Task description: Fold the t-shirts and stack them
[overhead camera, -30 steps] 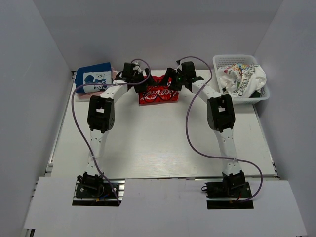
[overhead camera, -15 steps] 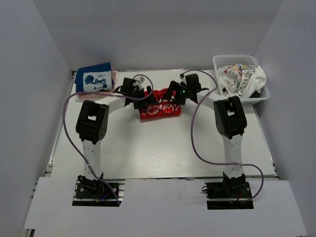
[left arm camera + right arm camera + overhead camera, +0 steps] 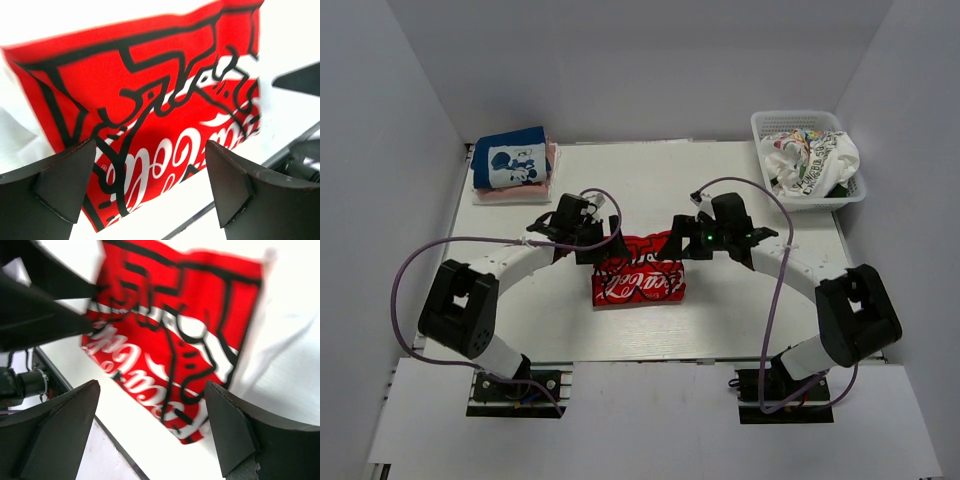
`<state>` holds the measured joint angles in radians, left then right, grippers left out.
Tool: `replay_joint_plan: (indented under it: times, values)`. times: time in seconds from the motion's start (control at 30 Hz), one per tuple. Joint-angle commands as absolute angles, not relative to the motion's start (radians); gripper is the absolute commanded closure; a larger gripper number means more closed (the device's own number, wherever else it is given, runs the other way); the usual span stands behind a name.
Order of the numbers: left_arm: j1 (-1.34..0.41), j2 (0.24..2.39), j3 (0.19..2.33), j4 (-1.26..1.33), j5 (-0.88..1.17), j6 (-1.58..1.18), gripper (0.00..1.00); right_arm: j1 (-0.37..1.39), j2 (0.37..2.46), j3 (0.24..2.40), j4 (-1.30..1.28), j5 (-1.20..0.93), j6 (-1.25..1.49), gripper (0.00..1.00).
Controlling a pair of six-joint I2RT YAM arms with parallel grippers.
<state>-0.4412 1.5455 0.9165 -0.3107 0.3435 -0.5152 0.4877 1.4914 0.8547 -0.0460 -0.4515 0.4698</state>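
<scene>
A folded red t-shirt (image 3: 638, 283) with white and black soft-drink lettering lies flat on the middle of the table. It fills the left wrist view (image 3: 165, 115) and the right wrist view (image 3: 180, 340). My left gripper (image 3: 595, 240) is open and empty over the shirt's far left corner (image 3: 150, 150). My right gripper (image 3: 682, 243) is open and empty over its far right corner (image 3: 152, 387). A folded blue t-shirt with a cartoon-mouse panel (image 3: 510, 160) rests on a pink one (image 3: 552, 158) at the back left.
A white mesh basket (image 3: 800, 117) at the back right holds a crumpled white t-shirt with colourful prints (image 3: 805, 155) and some dark cloth (image 3: 840, 185). The table's near edge runs some way below the red shirt (image 3: 640, 358). Purple cables loop over both arms.
The red shirt has moved from the back of the table to the middle, nearer the arms. Both arms have drawn back with it and now hang over its far edge.
</scene>
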Motion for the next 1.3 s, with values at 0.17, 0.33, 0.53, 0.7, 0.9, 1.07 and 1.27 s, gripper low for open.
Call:
replay_joint_plan:
  times: [0.17,0.33,0.53,0.7,0.9,1.07,1.27]
  values:
    - [-0.414,1.537,1.003,-0.258,0.252,-0.508,0.00,0.503,1.528,0.917,0.188,-0.511,0.482,0.09]
    - [-0.414,1.678,1.066,-0.252,0.190,-0.495,0.00,0.494,1.692,0.986,0.316,-0.492,0.520,0.09]
    - [-0.374,1.831,1.132,-0.282,0.109,-0.486,0.00,0.469,1.904,1.077,0.345,-0.439,0.541,0.09]
    - [-0.333,1.853,1.075,-0.250,0.124,-0.517,0.00,0.439,1.973,1.009,0.428,-0.390,0.583,0.09]
    - [-0.302,1.862,1.080,-0.230,0.156,-0.516,0.00,0.390,1.980,0.920,0.511,-0.437,0.637,0.09]
    - [-0.331,1.824,1.244,-0.314,0.172,-0.443,0.00,0.405,1.884,0.992,0.445,-0.512,0.504,0.09]
    - [-0.341,1.639,1.227,-0.388,0.117,-0.414,0.00,0.426,1.559,0.954,0.387,-0.515,0.417,0.09]
